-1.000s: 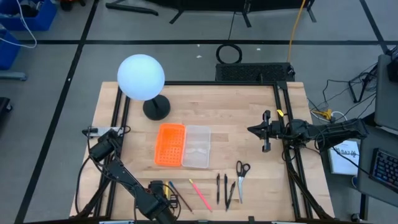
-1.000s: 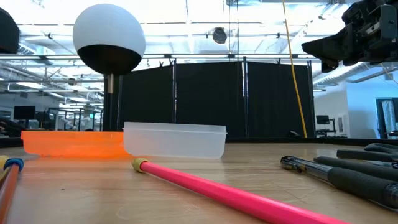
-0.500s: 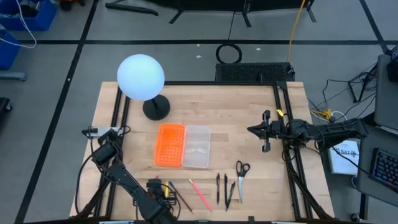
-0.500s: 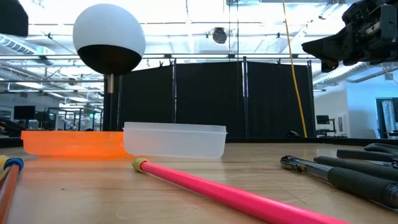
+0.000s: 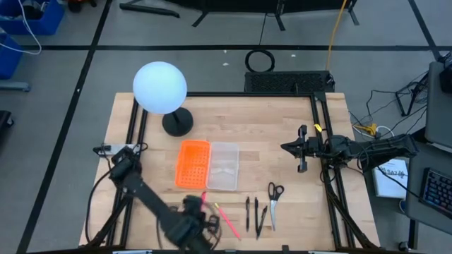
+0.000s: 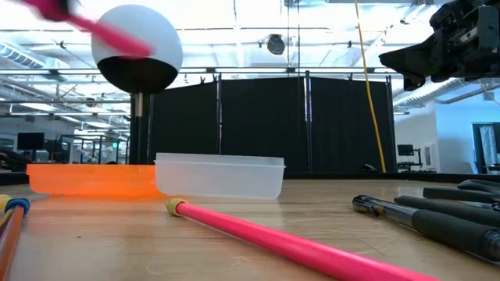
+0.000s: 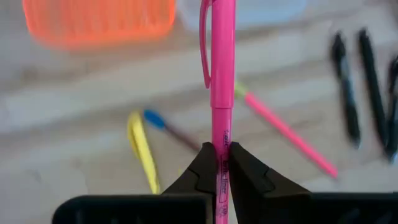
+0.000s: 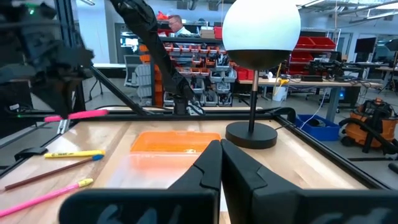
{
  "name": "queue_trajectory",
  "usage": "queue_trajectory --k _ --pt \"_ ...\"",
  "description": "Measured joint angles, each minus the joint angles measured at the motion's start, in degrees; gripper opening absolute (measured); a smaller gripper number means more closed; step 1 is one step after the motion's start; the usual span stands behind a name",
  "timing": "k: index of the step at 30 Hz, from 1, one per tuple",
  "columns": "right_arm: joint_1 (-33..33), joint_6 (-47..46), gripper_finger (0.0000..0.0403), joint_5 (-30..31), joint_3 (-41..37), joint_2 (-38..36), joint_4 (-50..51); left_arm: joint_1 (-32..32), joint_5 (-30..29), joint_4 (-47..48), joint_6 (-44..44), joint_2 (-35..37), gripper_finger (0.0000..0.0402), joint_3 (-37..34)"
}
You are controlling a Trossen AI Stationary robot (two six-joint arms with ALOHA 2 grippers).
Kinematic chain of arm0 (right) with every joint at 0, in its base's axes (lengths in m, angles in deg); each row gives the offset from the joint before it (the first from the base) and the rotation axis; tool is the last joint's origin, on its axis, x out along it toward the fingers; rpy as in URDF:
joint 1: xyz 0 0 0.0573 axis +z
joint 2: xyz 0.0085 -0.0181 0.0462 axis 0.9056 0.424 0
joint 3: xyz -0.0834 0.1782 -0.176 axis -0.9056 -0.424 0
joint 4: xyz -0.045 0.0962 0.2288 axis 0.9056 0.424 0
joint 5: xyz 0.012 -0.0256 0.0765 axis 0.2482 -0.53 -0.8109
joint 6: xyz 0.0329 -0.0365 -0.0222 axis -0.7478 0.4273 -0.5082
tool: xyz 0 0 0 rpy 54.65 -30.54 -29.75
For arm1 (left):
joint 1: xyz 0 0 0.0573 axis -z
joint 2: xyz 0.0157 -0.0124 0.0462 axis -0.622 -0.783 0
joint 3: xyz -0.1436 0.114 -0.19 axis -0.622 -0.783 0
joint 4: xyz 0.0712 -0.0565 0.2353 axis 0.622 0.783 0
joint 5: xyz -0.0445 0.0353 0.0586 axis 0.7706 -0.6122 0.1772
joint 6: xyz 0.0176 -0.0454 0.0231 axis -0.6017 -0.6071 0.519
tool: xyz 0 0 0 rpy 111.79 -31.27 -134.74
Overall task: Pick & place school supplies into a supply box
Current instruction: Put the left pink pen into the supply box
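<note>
Holding a pink pen point(image 7: 222, 93) near its lower end, the left gripper point(image 7: 217, 163) has its fingers pinched tight on the barrel.

High view: the left gripper point(image 5: 192, 224) is over the table's near edge, just in front of the orange tray point(image 5: 193, 164). The box point(image 5: 224, 166) touches that tray's right side. A pink pencil point(image 5: 227, 220), three black pens point(image 5: 252, 210) and the scissors point(image 5: 273, 194) lie in a row to the right of the gripper. The right gripper point(image 5: 301, 149) waits at the table's right edge, well apart from everything.

Low view: the pink pen point(image 6: 90, 22) shows blurred at the upper left, lifted off the table. The pink pencil point(image 6: 289, 243) lies in front of the box point(image 6: 219, 176).

Left wrist view: small dark print runs along the barrel by the fingers, too small to read. A yellow pen point(image 7: 142, 149) and a blue-tipped pencil point(image 7: 168, 127) lie on the wood below.

Right wrist view: the right gripper point(image 8: 220, 163) has its fingers pressed together on nothing. Dark print on the yellow pen point(image 8: 73, 154) cannot be read.

Handling judgement: the pen is light, stiff and smooth, so an end hold may let it swivel; a mid-barrel hold would be steadier.
</note>
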Motion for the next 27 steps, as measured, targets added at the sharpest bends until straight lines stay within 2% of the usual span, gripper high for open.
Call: queue_trajectory --k 6,12,19,27 --pt "0.00 -0.89 0.0000 0.00 0.02 0.01 0.00 -11.29 0.26 2.43 18.55 0.28 0.0025 4.55" --pt "0.00 -0.83 0.0000 0.00 0.00 0.01 0.00 -22.37 -0.25 2.62 32.86 0.50 0.0028 2.89" --pt "0.01 -1.21 0.0000 0.00 0.01 -0.01 1.38 -30.16 0.85 0.59 35.49 0.48 0.0024 -3.29" --pt "0.01 -1.36 0.0000 0.00 0.00 -0.01 1.40 -30.84 6.94 -10.51 34.26 0.48 0.0028 -12.24"
